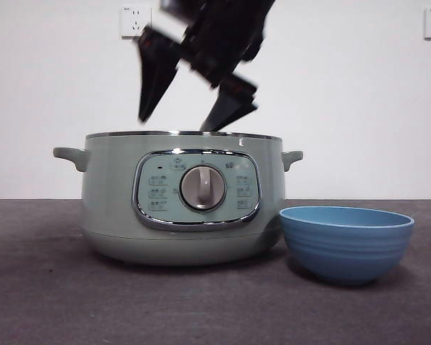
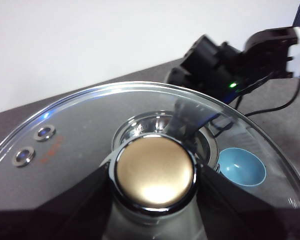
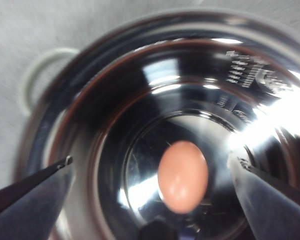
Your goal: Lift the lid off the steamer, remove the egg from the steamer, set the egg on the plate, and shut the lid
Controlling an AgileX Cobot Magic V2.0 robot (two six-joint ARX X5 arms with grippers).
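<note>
the egg (image 3: 183, 176) lies on the shiny metal floor of the steamer (image 1: 115, 194), loose and a little off the middle of the pot; the right gripper (image 3: 150, 165) hangs above the steamer's open mouth with its two jaws spread wide, one on each side of the egg and touching nothing; in the front view it is the dark arm above the steamer's rim. the step in hand looks to be the descent for the egg; to do it well the jaws should go straight down, centred on the egg's narrow width, clear of the steamer's wall, then close gently, since a smooth egg may roll or slip on polished metal. the lid (image 2: 65, 130) is off the steamer, its knob (image 2: 155, 172) clamped in the left gripper (image 2: 155, 200); through the lid's glass the plate (image 2: 241, 166) shows; in the front view it stands just beside the steamer, apart from it.
</note>
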